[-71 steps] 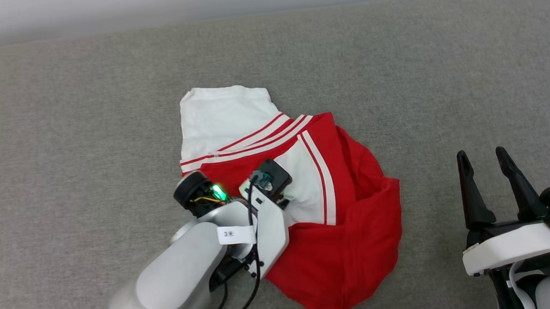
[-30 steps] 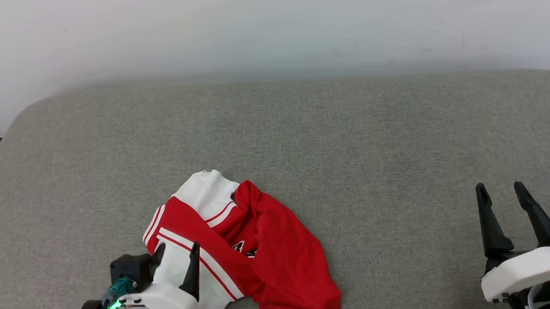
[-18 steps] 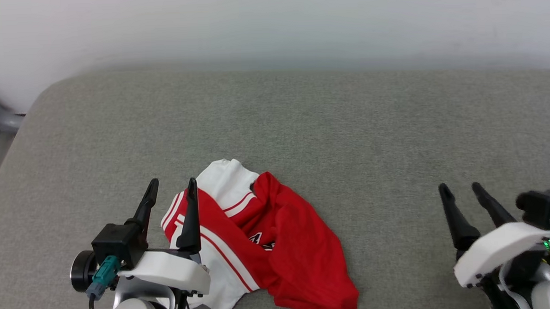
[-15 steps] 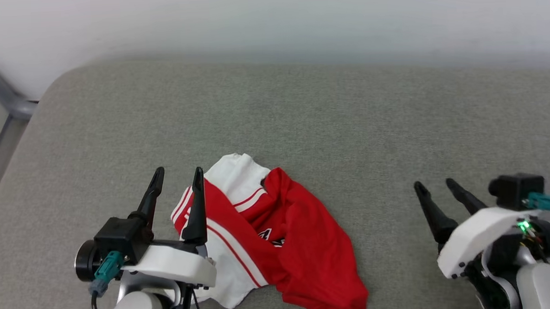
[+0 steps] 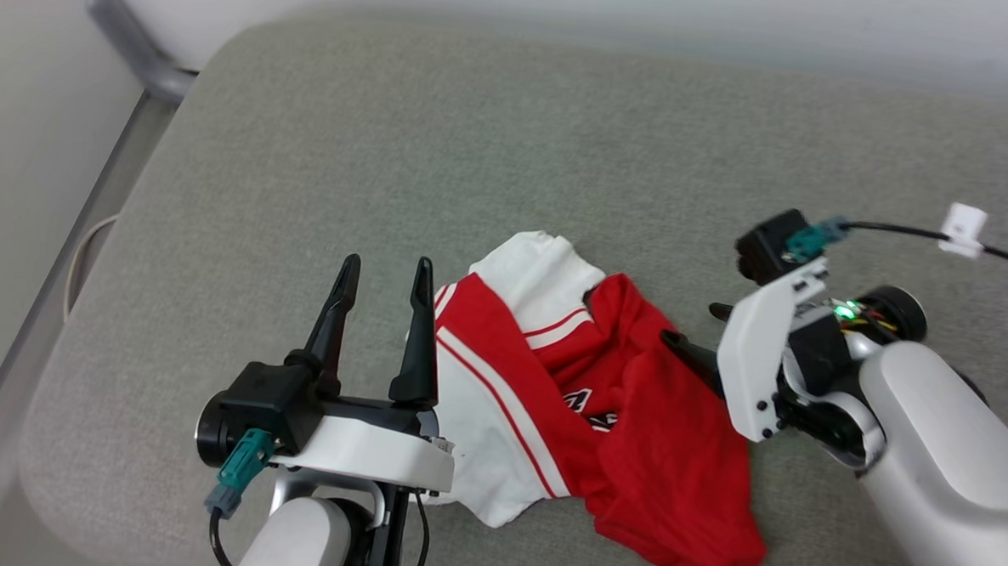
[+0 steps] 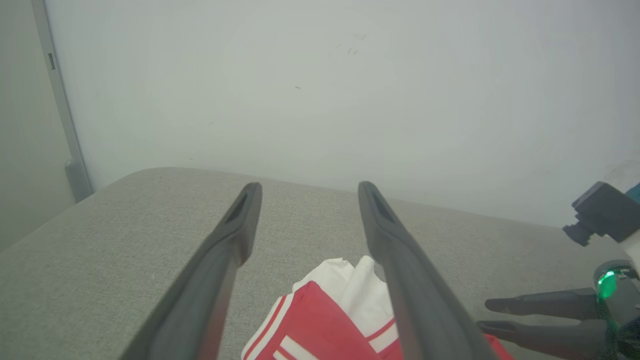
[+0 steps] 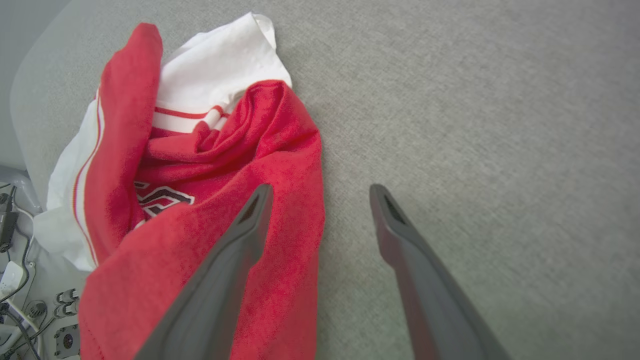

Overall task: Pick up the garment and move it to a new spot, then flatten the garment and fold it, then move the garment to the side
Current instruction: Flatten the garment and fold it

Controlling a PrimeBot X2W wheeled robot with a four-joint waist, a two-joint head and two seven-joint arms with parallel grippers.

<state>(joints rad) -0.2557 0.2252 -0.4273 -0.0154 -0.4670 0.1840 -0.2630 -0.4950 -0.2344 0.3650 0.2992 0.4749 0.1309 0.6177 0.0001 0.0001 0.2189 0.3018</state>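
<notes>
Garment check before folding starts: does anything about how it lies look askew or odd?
Yes. The garment lies crumpled on the grey cushion: its red body is bunched in folds, a white sleeve pokes out at the far side, and the black lettering is half buried in a crease.

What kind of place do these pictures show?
Probably an indoor test room, not a home: a bare pale wall behind a grey fabric-covered pad that bears the garment, and loose cables beside it.
</notes>
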